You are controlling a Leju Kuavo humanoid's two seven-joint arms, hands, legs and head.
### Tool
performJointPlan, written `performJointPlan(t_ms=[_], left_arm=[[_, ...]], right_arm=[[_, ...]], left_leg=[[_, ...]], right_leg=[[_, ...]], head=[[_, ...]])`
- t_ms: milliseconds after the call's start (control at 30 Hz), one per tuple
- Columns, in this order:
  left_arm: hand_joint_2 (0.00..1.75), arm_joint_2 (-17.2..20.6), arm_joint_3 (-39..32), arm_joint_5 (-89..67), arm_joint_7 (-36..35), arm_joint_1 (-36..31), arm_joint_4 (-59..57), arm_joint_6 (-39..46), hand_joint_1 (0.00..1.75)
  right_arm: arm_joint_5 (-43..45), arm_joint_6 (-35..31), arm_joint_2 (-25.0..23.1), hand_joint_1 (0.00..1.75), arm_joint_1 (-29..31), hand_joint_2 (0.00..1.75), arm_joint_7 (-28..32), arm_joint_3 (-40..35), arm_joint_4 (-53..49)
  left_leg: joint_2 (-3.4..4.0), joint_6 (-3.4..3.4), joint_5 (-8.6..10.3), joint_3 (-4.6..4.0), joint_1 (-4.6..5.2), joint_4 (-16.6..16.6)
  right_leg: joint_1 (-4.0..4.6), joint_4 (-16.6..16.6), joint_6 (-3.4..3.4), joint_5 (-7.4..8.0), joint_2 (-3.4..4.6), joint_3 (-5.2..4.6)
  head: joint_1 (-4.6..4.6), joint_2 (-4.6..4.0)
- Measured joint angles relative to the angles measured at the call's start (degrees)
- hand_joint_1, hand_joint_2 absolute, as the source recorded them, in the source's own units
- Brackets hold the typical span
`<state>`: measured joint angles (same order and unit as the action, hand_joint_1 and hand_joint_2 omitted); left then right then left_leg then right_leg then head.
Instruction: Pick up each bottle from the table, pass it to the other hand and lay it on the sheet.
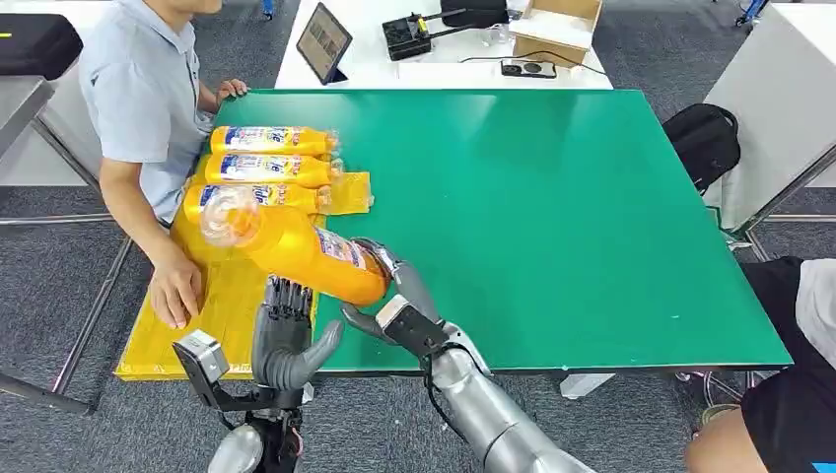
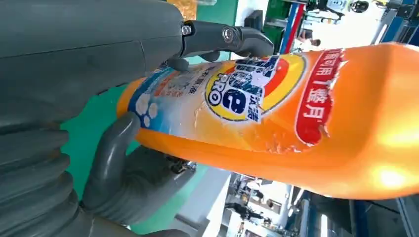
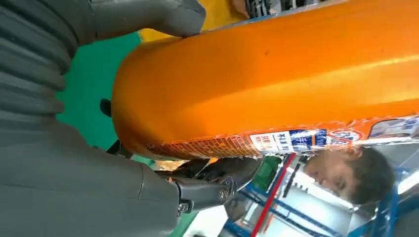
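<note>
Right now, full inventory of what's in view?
held bottle: 1, orange, gripped at its base end by the right hand, cap toward the person in the grey shirt, above the sheet's edge
laid bottles: 3, orange-yellow, side by side on the sheet
sheet: 1, yellow, left part of the table
table: 1, green top
tablet: 1, dark, on the white desk behind
cardboard box: 1, brown, white desk
backpack: 1, black, floor at the right
persons: 2, one in a grey shirt, hand on the sheet, the other partly in view at the lower right
left hand: fingers spread under the held bottle
right hand: grips the held bottle
</note>
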<state>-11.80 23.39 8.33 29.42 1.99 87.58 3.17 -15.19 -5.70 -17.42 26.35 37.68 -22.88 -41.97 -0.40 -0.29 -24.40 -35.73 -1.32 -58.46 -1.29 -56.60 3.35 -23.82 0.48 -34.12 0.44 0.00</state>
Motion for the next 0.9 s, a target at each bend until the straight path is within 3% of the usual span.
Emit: performJointPlan(t_ms=[133, 467, 733, 767, 900], left_arm=[[1.75, 0.29, -0.09, -1.14, 0.07, -0.38, -0.11, 1.05, 0.0], [1.75, 0.18, -0.46, -12.11, 5.49, -2.12, -0.22, 13.62, 0.0], [1.75, 0.18, -0.63, -8.64, 5.88, -2.28, -0.2, 14.06, 0.02], [1.75, 0.15, -0.77, -7.27, 5.88, -2.29, -0.15, 13.79, 1.69], [1.75, 0.18, -1.55, -1.56, 5.18, -2.27, -0.04, 11.0, 1.75]], right_arm=[[-0.4, 0.22, -0.37, 1.75, 0.97, 1.75, 0.04, -1.49, 0.77], [-1.53, 1.49, -2.38, 1.75, 1.86, 1.75, -0.28, -7.94, 2.19], [-1.99, 0.37, -2.49, 1.71, 2.58, 1.75, -0.9, -10.47, 3.04], [-1.99, 0.35, -2.49, 1.68, 2.66, 1.75, -1.03, -10.74, 3.19], [-1.95, -0.02, -2.49, 1.5, 2.75, 1.75, -1.14, -11.54, 3.94]], left_leg=[[0.02, 0.0, 0.0, 0.0, 0.0, 0.0], [0.07, -0.01, 0.0, -0.02, -0.01, 0.0], [0.09, 0.0, 0.0, -0.01, 0.0, 0.0], [0.09, 0.0, 0.0, -0.01, 0.0, 0.0], [0.1, -0.01, 0.0, -0.01, -0.01, 0.0]], right_leg=[[0.0, -0.01, 0.0, 0.0, 0.0, -0.01], [0.0, -0.01, -0.01, -0.01, 0.02, -0.09], [0.0, -0.01, -0.01, 0.0, 0.02, -0.08], [0.0, -0.01, -0.01, 0.0, 0.02, -0.08], [0.0, -0.01, -0.01, 0.0, 0.02, -0.1]], head=[[-0.02, 0.0], [0.0, 0.0], [-0.02, 0.0], [-0.04, 0.0], [-0.02, 0.0]])
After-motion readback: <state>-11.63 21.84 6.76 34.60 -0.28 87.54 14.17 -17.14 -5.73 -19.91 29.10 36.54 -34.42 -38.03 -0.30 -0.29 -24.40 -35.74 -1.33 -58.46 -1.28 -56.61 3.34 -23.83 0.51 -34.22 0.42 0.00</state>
